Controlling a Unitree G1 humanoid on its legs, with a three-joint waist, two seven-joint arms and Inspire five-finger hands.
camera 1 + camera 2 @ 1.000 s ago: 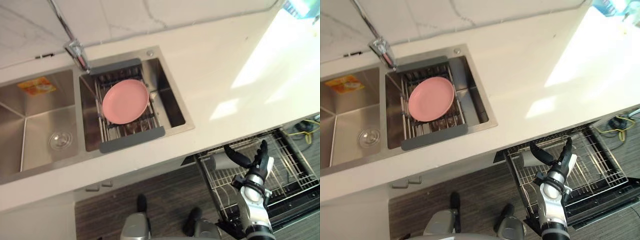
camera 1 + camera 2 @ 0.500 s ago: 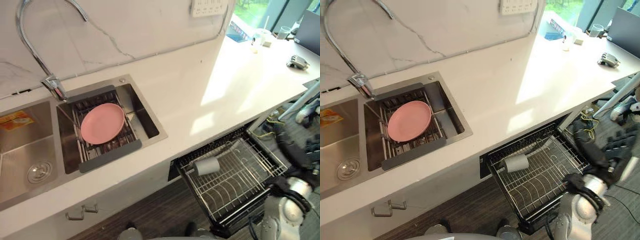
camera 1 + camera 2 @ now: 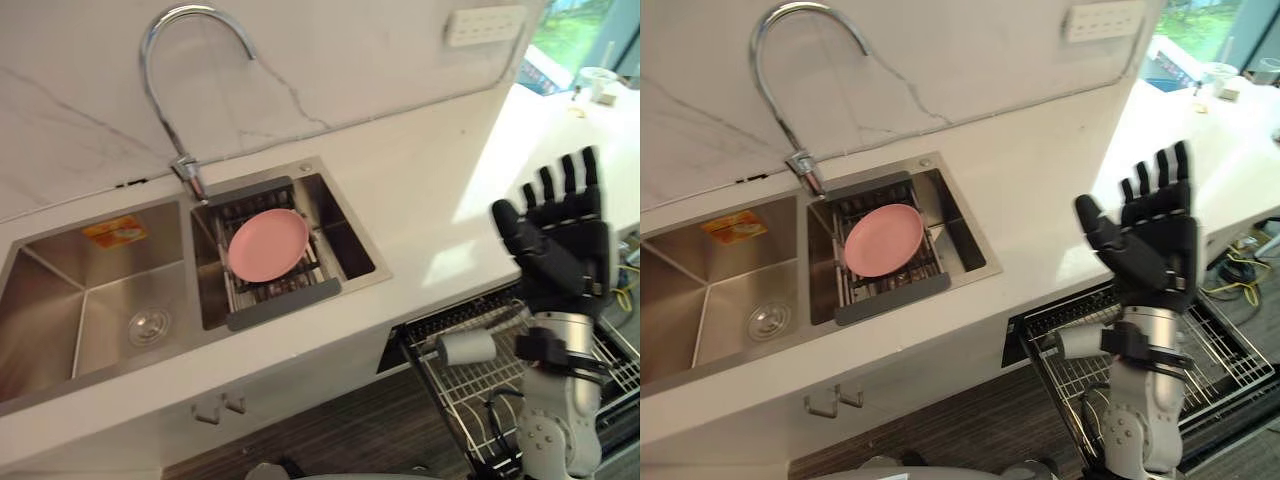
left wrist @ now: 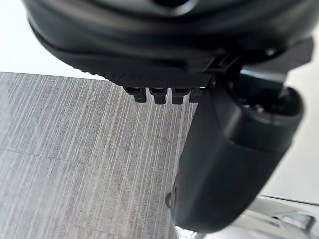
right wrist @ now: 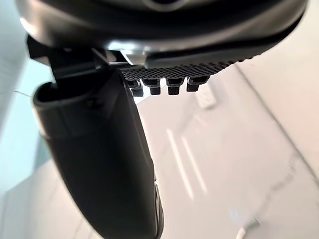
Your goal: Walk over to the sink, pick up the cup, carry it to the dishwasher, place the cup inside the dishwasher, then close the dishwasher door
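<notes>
Fingers [image 3: 567,180] of right hand [image 3: 560,255] spread straight, empty, by white counter [image 3: 420,200], cup [image 3: 468,347] in rack [image 3: 470,390]

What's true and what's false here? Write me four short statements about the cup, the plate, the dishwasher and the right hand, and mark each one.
1. The cup lies on its side in the dishwasher rack. True.
2. The right hand is curled round the cup. False: it is raised above the rack with fingers straight, holding nothing, apart from the cup.
3. The pink plate rests on the drain rack across the sink's right basin. True.
4. The dishwasher is shut. False: its rack stands out from under the counter, with the cup in it.
</notes>
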